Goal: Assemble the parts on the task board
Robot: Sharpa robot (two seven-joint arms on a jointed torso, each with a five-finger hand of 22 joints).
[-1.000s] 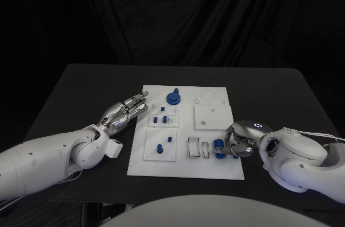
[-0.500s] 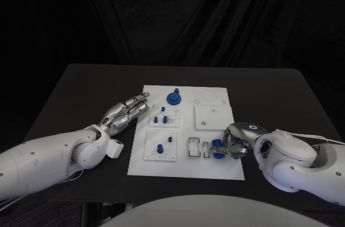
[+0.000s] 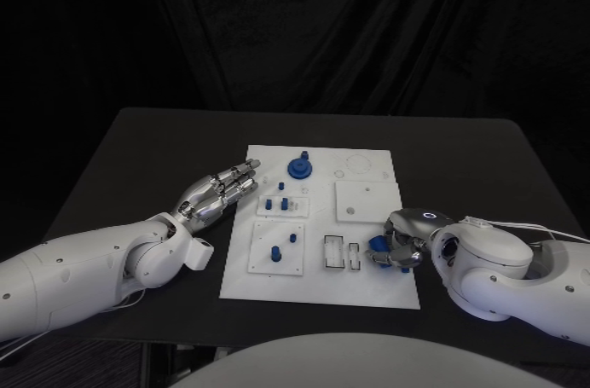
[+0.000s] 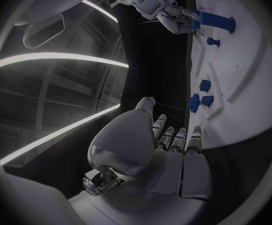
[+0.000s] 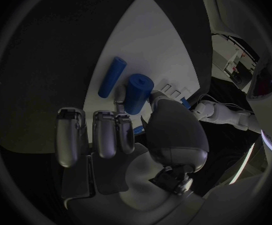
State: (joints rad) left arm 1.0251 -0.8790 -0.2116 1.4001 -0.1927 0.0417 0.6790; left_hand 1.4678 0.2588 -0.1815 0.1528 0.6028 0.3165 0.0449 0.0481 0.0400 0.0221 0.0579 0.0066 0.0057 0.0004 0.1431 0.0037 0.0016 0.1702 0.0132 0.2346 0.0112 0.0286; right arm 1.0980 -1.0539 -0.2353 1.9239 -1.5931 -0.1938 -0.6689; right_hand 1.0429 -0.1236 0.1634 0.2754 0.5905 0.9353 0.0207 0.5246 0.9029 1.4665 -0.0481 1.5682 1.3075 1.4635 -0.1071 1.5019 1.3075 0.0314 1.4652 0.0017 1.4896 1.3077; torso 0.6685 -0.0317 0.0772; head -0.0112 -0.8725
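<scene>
Near the task board [image 3: 369, 286]'s right edge, the right hand [image 3: 396, 247] pinches a blue cylinder [image 5: 136, 93], its long axis roughly parallel to the loose peg [image 5: 111, 77] beside it.

No words, numbers, labels or brand marks can be read anywhere in these pictures. The white task board [image 3: 322, 273] carries only plain outlines and recesses, with no lettering on it, and the blue parts [image 3: 297, 166] bear no markings.
</scene>
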